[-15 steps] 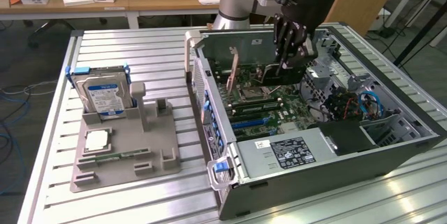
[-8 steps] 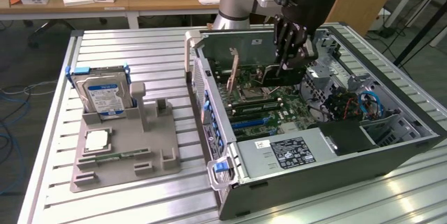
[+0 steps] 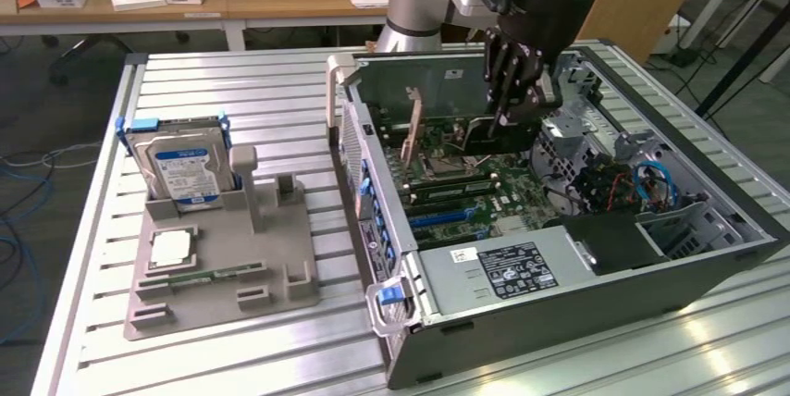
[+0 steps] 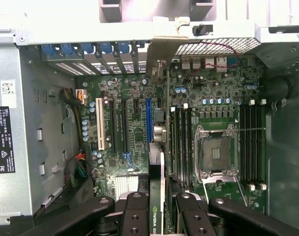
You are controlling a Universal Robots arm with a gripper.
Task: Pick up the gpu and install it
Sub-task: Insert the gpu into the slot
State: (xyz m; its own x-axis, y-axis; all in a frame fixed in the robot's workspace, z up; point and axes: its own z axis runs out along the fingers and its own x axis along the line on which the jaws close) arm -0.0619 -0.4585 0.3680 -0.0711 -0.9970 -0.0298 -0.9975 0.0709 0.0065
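The gpu (image 4: 162,162) stands on edge inside the open computer case (image 3: 593,294), seen as a thin black strip with its silver bracket (image 4: 161,54) at the case's slotted rear wall. It runs over the green motherboard (image 4: 134,142), close beside the blue expansion slot (image 4: 148,118). I cannot tell whether it touches a slot. My gripper (image 4: 156,216) is opening around the card's end away from the bracket. In the exterior view the gripper (image 3: 504,126) reaches down into the case and the gpu (image 3: 463,137) hangs dark below it.
A grey parts holder (image 3: 222,266) lies on the slatted table at the exterior view's left, with a hard drive (image 3: 185,169) upright in it. Inside the case are the power supply (image 3: 519,271), the CPU socket (image 4: 215,152) and memory slots (image 4: 181,142).
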